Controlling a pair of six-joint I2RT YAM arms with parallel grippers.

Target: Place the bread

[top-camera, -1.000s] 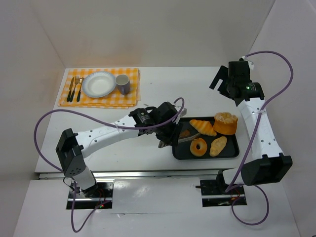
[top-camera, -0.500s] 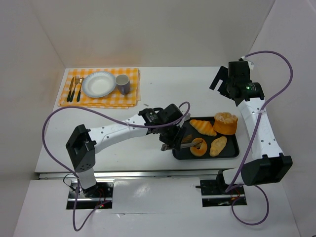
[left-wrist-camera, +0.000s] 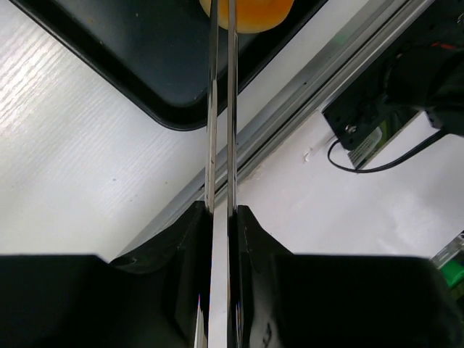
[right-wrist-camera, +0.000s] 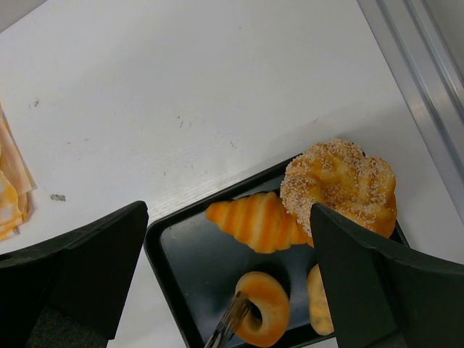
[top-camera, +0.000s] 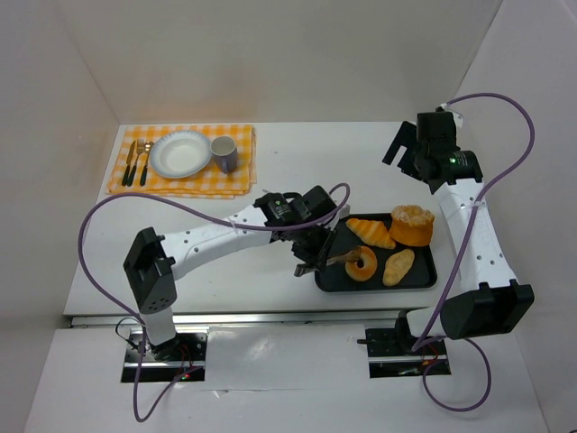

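Left pincer (top-camera: 311,255) just squeezed down, now clamped on tongs (top-camera: 335,261). Tips pinching ring-shaped bread (top-camera: 362,264) ahead of pincer, still in tray (top-camera: 419,280). Grip looks made; lift next. Right pincer (top-camera: 404,153) apart.

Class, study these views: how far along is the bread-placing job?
Done: nothing placed yet; the plate is bare. In hand: the left gripper squeezes the tongs, whose tips meet the ring-shaped bread in the tray. Left: lift it, carry it across, presumably to the plate, and release.
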